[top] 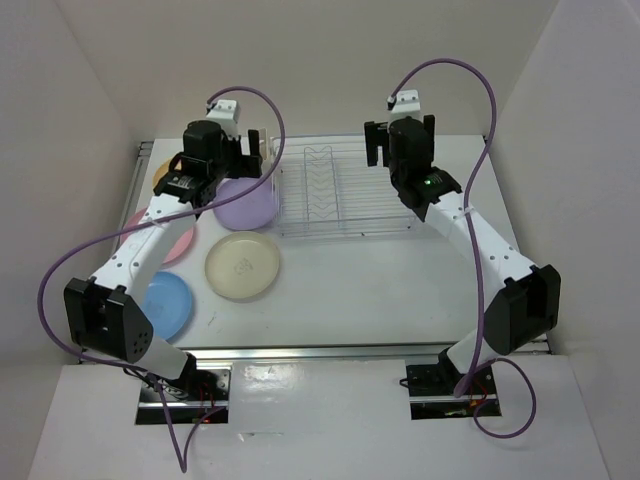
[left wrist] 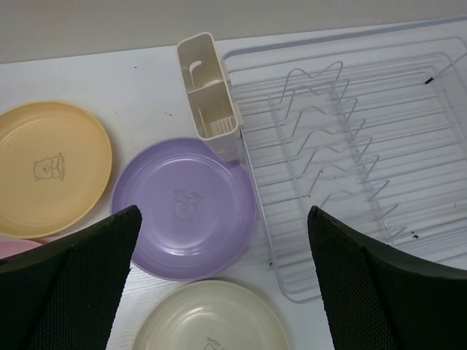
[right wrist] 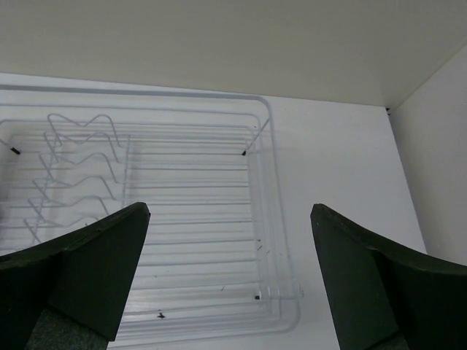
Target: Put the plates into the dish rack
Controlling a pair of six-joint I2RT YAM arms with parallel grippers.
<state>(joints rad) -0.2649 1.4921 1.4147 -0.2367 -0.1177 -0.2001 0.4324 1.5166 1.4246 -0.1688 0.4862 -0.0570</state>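
Observation:
The wire dish rack (top: 335,190) stands at the back centre with no plates in it, its white cutlery cup (left wrist: 208,87) at the left end. All five plates lie flat on the table to its left: orange (top: 163,172), lavender (top: 248,205), pink (top: 172,242), cream (top: 243,265) and sky blue (top: 168,303). My left gripper (top: 248,155) is open and empty, hovering above the lavender plate (left wrist: 182,208) and the rack's left edge. My right gripper (top: 402,145) is open and empty above the rack's right end (right wrist: 182,219).
White walls enclose the table on the left, back and right. In the left wrist view the orange plate (left wrist: 51,168) and cream plate (left wrist: 211,317) flank the lavender one. The table's right part (right wrist: 343,182) lies beside the rack.

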